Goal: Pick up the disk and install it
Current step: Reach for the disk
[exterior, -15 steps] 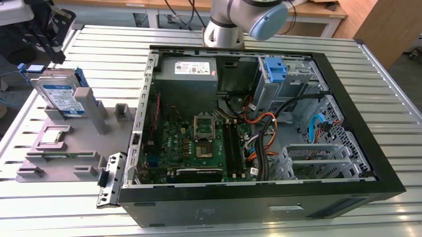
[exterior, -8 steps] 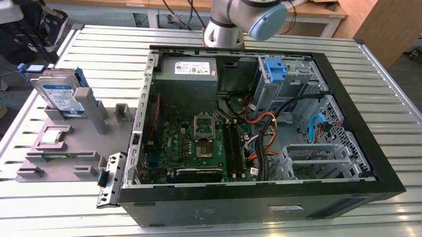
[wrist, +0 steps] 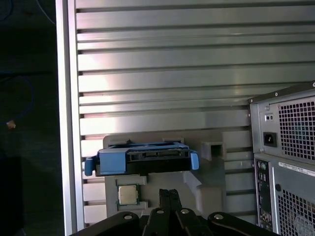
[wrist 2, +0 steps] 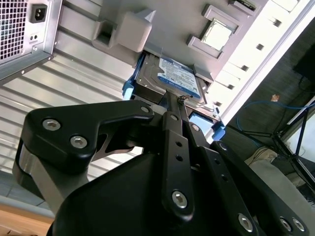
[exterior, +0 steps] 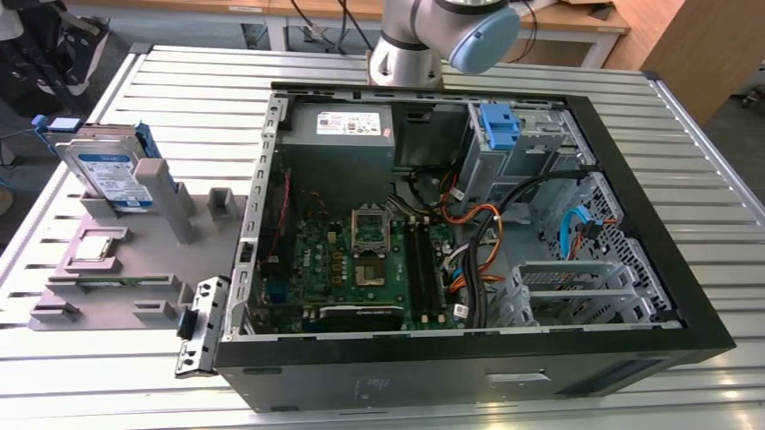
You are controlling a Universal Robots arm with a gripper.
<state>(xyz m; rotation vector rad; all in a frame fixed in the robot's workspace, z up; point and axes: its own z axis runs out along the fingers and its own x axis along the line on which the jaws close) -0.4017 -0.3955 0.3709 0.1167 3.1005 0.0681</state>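
Slatted metal table [exterior: 179,81] carries open computer case [exterior: 478,356], grey parts holder [exterior: 114,270] beside it.

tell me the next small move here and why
Probably open the pincer first: its jaws look shut, and it points at the disk, apart from it, which stands on edge in the grey holder. Shut, it could not straddle it.

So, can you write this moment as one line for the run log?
gripper: shut, empty | disk: standing in grey holder, not yet picked | computer case: open
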